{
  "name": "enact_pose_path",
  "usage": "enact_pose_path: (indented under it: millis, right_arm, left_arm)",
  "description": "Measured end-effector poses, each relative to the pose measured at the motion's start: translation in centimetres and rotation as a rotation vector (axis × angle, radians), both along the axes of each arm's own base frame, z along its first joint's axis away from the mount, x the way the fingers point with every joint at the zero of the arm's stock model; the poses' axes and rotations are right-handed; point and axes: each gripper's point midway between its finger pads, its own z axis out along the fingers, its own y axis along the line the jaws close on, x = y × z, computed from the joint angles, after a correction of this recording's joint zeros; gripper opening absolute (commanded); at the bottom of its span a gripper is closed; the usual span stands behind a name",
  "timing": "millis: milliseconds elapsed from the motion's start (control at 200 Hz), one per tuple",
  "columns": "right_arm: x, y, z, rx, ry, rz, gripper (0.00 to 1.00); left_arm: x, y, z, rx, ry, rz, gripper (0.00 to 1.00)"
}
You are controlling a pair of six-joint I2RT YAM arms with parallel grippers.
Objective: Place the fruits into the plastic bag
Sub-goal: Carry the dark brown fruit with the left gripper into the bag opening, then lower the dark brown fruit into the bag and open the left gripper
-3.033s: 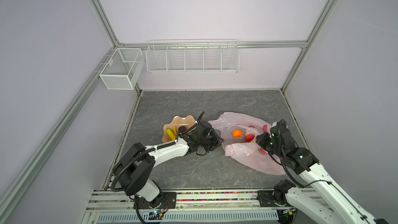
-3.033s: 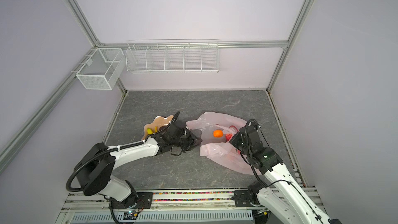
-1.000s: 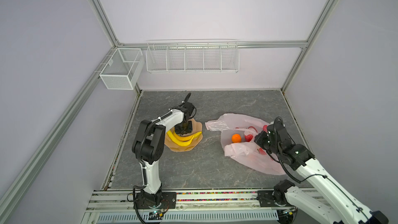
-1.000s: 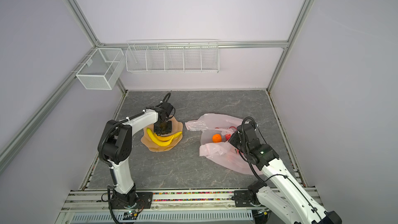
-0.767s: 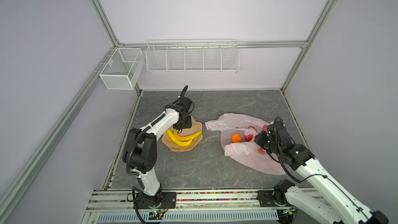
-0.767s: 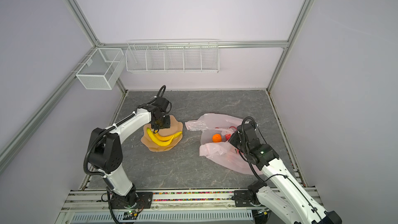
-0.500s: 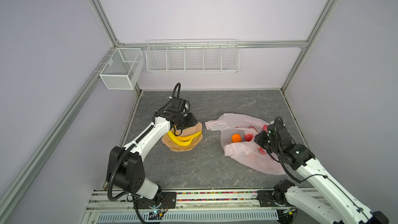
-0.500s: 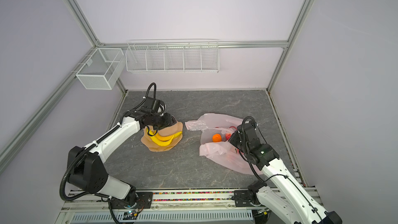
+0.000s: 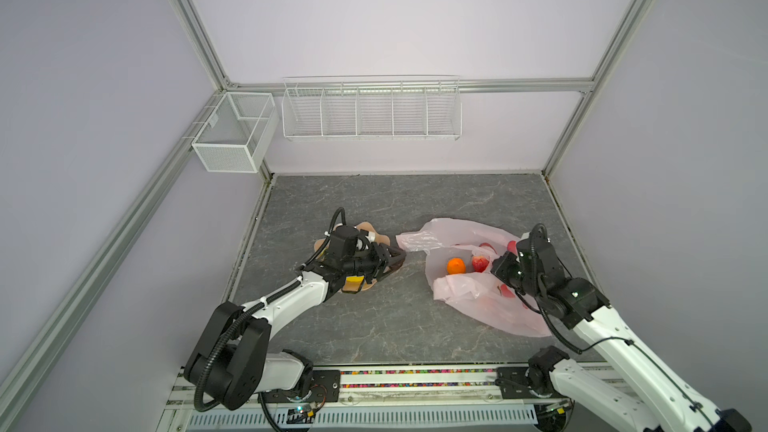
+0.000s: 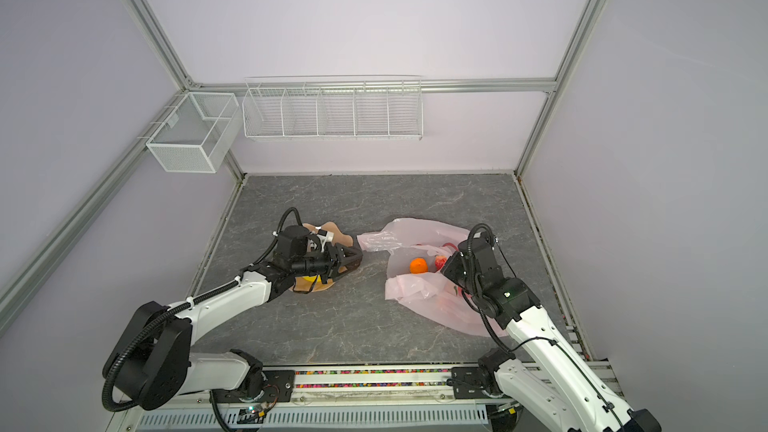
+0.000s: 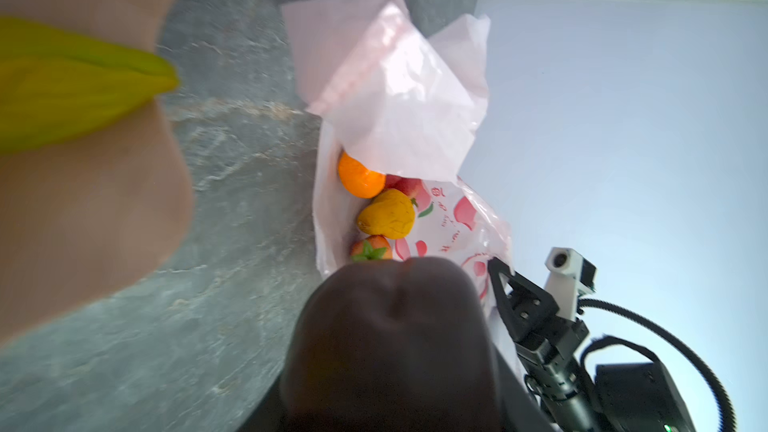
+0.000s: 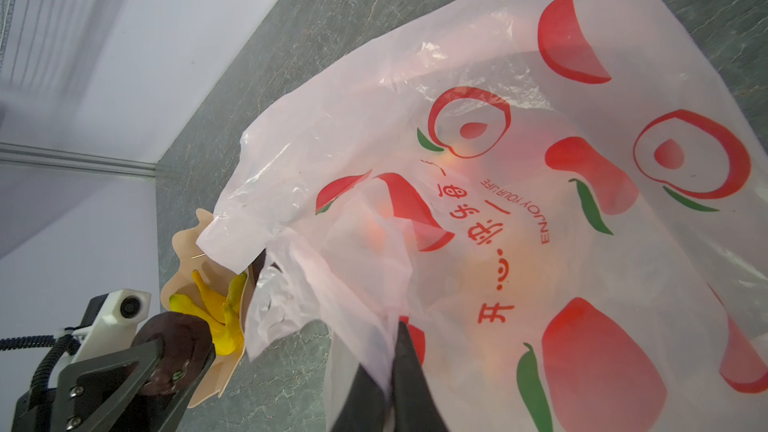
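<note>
My left gripper (image 9: 390, 258) is shut on a dark purple fruit (image 12: 174, 347), held just above the right rim of the peach-coloured dish (image 9: 365, 227) and pointing at the plastic bag (image 9: 478, 309). That fruit fills the lower left wrist view (image 11: 390, 347). Yellow bananas (image 12: 216, 305) lie on the dish. The pink bag lies on the right with its mouth facing left. Inside it are an orange fruit (image 9: 455, 265), a red-orange one with green leaves, a yellow one and a reddish one. My right gripper (image 12: 392, 326) is shut on the bag's upper edge, holding the mouth up.
A white wire rack (image 9: 371, 112) and a mesh box (image 9: 232, 135) hang on the back wall, well above the grey stone-patterned table (image 9: 374, 326). A strip of bare table separates the dish from the bag's mouth. Walls close in left and right.
My left arm has swung round from over the dish, so its gripper now points right at the bag with the dark fruit in it. The right arm and bag have not moved.
</note>
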Motion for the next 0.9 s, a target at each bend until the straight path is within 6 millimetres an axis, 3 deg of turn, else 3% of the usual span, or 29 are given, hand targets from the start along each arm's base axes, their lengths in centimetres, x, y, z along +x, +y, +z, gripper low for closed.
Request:
enact_pose_path:
  millis: [140, 525, 905]
  right_arm:
    - [0.0, 0.0, 0.0, 0.0, 0.0, 0.0, 0.09]
    - [-0.2, -0.1, 0.4, 0.001, -0.017, 0.008, 0.09]
    - [-0.5, -0.2, 0.6, 0.002, -0.022, 0.013, 0.09]
  left_arm:
    - [-0.4, -2.1, 0.2, -0.054, 0.02, -0.026, 0.22]
    - [-1.1, -8.4, -5.6, -0.076, 0.162, -0.083, 0.21]
    - [1.3, -14.7, -3.7, -0.129, 0.098, -0.133, 0.19]
